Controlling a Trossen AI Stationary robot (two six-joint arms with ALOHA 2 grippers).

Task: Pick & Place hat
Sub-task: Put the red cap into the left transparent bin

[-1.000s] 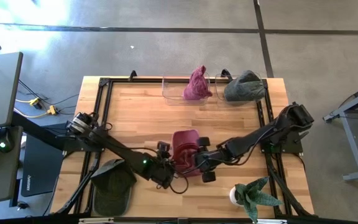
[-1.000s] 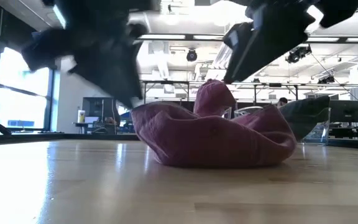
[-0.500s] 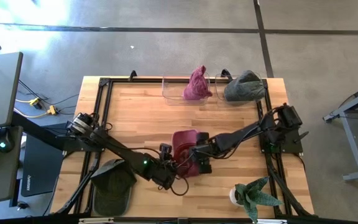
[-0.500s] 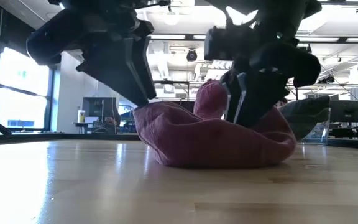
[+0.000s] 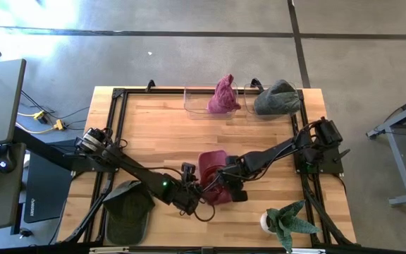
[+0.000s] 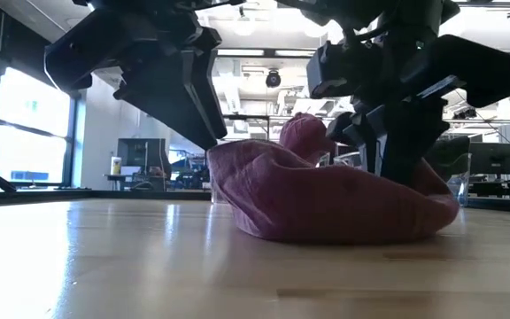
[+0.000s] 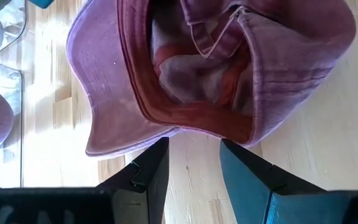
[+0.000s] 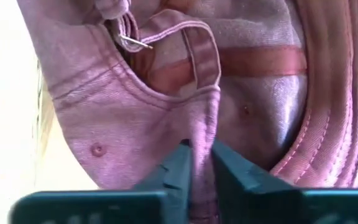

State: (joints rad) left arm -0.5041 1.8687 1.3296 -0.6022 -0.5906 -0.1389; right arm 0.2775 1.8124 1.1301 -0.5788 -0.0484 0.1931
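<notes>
Between right claw point(image 8: 202, 163) tips, pinched: crumpled maroon cloth hat point(image 8: 185, 81); left claw point(image 7: 194, 163) parted alongside.

Wooden table point(image 5: 161, 134), maroon hat point(image 5: 213, 185), dark green cap point(image 5: 127, 210), potted plant point(image 5: 285, 221), two clear bins point(image 5: 201, 101)

Both arms reach inward low, the right end effector point(image 8: 201, 163) pinched closed, the left end effector point(image 7: 194, 163) apparently parted.

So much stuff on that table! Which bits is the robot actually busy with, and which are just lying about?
In use:
- maroon cap, lying upside down mid-table
- right gripper, shut on the cap's back edge
- left gripper, open beside the cap's brim

Lying about:
- dark green cap
- pink hat and grey-green hat in clear bins
- potted plant
</notes>
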